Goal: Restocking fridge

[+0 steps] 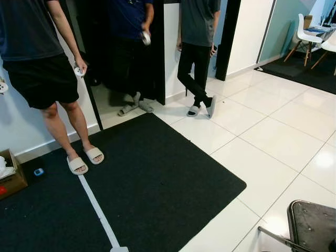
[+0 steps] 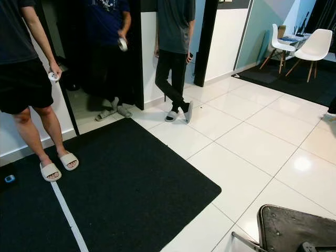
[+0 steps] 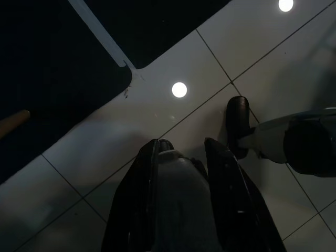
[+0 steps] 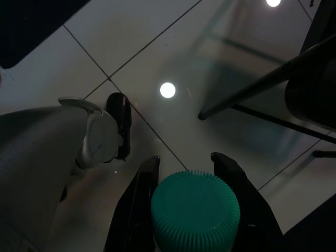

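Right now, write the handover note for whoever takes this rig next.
Right gripper: hanging low over the white tiled floor, fingers shut on a bottle with a green ribbed cap.
Left gripper: also hanging over the floor, fingers apart with nothing between them.
Surroundings: black mat ahead, three people standing at its far edge, a dark metal chair close on the right, a cardboard box on the left.
Done: the bottle is in hand.
Left: find the fridge, which the head views do not show, and stock the bottle.
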{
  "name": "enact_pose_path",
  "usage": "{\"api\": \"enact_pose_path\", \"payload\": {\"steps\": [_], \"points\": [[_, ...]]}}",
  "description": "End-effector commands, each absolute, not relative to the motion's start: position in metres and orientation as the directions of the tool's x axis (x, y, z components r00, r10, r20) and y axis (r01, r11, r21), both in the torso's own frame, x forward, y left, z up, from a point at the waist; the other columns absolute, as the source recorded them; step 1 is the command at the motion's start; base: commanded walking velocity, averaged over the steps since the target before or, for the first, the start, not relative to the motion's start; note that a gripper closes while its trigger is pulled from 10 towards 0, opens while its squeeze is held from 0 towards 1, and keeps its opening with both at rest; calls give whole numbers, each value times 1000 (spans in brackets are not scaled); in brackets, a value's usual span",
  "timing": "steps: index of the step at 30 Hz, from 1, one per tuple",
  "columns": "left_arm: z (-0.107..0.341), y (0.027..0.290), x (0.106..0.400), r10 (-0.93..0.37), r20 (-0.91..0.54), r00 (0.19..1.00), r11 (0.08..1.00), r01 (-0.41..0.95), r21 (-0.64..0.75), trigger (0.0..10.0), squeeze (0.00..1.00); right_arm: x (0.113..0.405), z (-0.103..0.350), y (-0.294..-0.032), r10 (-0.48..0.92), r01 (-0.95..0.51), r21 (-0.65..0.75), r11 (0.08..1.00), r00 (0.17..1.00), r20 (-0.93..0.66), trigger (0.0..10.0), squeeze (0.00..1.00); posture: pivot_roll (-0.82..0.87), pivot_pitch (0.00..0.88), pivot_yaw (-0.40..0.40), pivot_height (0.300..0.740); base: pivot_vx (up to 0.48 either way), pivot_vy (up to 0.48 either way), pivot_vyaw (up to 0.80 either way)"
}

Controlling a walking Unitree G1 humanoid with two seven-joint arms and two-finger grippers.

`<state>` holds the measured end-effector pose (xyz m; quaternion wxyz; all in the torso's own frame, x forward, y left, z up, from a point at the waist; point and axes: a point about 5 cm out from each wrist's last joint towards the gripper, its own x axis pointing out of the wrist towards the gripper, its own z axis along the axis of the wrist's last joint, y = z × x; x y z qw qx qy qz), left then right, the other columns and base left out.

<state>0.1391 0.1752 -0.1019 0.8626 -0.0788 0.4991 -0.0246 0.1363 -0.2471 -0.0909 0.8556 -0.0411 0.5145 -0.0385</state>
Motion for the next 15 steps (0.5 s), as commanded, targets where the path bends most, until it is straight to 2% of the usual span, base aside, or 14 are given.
{"api": "enact_pose_path", "payload": {"steps": [1, 15], "points": [[-103, 178, 135, -118, -865, 488, 986, -42, -158, 10000, 0, 134, -91, -250, -119, 37, -115, 993, 461, -880, 10000, 0, -68, 0, -4, 740, 259, 0, 0], [-103, 178, 134, -119, -865, 488, 986, -43, -160, 10000, 0, 133, -91, -250, -116, 35, -112, 993, 459, -881, 10000, 0, -68, 0, -8, 740, 281, 0, 0]]}}
